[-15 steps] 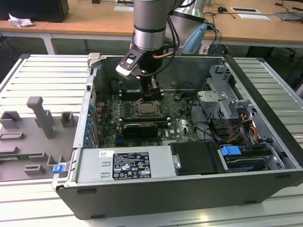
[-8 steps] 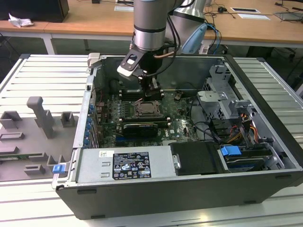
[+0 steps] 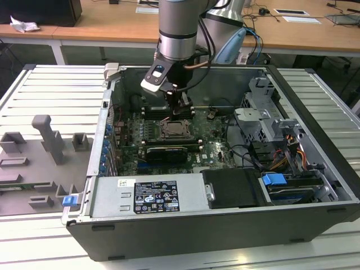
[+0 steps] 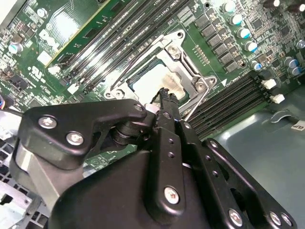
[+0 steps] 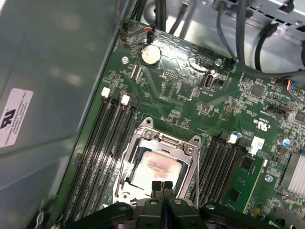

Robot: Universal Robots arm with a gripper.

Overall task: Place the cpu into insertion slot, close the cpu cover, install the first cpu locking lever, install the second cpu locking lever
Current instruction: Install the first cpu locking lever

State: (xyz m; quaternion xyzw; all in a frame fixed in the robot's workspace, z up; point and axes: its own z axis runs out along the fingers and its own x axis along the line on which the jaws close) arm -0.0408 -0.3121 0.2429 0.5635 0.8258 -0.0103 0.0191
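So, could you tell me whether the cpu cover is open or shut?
Shut: the cpu cover lies flat around the cpu, which shows through its cut-out centre.

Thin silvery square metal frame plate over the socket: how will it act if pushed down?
Likely stiff yet slightly springy: the thin silvery metal frame plate is sheet metal with a cut-out centre. It probably pivots rather than slides, since it looks hinged at one edge. Its smooth shine suggests the shut black pincer could skid onto the silvery-grey square cpu.
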